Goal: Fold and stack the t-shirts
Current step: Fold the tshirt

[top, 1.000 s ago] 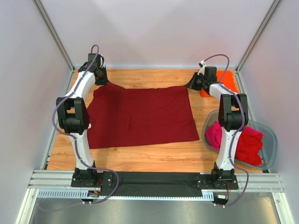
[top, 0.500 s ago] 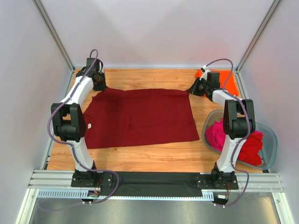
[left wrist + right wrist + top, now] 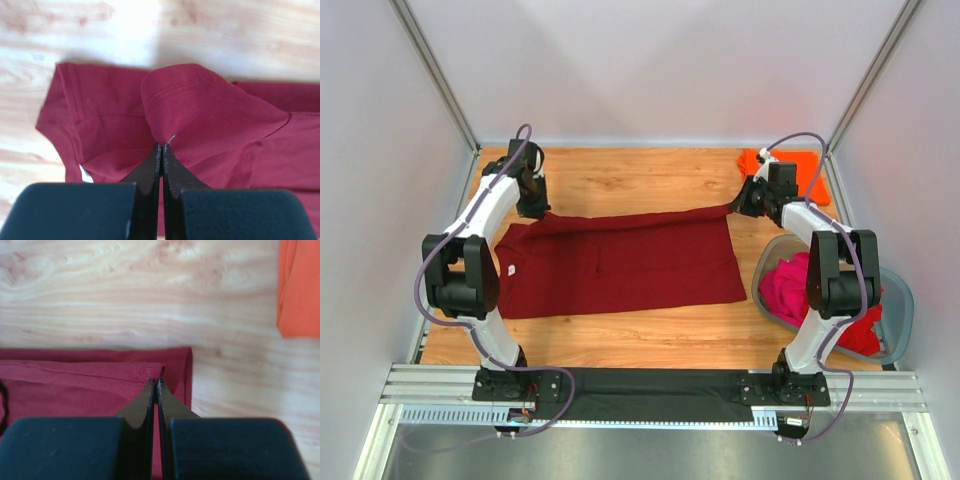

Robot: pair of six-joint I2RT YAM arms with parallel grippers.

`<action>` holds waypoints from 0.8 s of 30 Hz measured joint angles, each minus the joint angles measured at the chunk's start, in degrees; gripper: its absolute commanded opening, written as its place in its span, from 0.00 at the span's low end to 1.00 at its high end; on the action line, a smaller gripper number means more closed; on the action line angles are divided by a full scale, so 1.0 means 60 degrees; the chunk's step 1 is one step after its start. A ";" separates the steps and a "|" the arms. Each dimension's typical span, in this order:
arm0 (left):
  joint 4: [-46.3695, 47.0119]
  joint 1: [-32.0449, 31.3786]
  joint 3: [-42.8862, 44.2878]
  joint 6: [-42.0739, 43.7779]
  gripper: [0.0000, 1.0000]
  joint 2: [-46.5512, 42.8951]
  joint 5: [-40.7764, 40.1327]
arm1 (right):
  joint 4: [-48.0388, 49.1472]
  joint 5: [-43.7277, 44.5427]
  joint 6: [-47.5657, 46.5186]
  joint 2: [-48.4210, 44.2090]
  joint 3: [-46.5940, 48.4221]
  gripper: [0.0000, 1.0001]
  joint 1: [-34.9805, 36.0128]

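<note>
A dark maroon t-shirt point(image 3: 620, 262) lies spread across the middle of the wooden table, its far edge lifted and folding toward the near side. My left gripper point(image 3: 535, 208) is shut on the shirt's far left corner point(image 3: 200, 110), pinching a raised peak of cloth between its fingertips point(image 3: 161, 145). My right gripper point(image 3: 738, 206) is shut on the far right corner point(image 3: 150, 371), at the hem. A folded bright orange t-shirt point(image 3: 802, 170) lies at the far right corner of the table, with its edge point(image 3: 299, 290) showing in the right wrist view.
A grey translucent tub point(image 3: 898, 300) stands at the right, near edge, holding crumpled magenta-pink point(image 3: 782, 285) and red point(image 3: 855, 325) shirts. White enclosure walls close in the table on three sides. Bare wood point(image 3: 630, 170) shows beyond the maroon shirt.
Both grippers have carried the maroon shirt's far edge toward the near side, so the cloth now folds over itself. The left arm and the right arm have both drawn back toward the near side.
</note>
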 measured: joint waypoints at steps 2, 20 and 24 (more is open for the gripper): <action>-0.0248 0.0000 -0.0146 -0.0062 0.00 -0.0135 0.0073 | -0.0186 0.0102 -0.0051 -0.0208 -0.0306 0.00 0.0000; -0.1825 0.0000 -0.0576 -0.0466 0.00 -0.0572 0.0087 | -0.0845 0.0186 -0.0062 -0.1370 -0.1614 0.00 0.0000; -0.2073 0.0000 -0.0579 -0.0470 0.00 -0.0506 0.0076 | -0.0871 0.0153 -0.0036 -0.1370 -0.1898 0.00 0.0000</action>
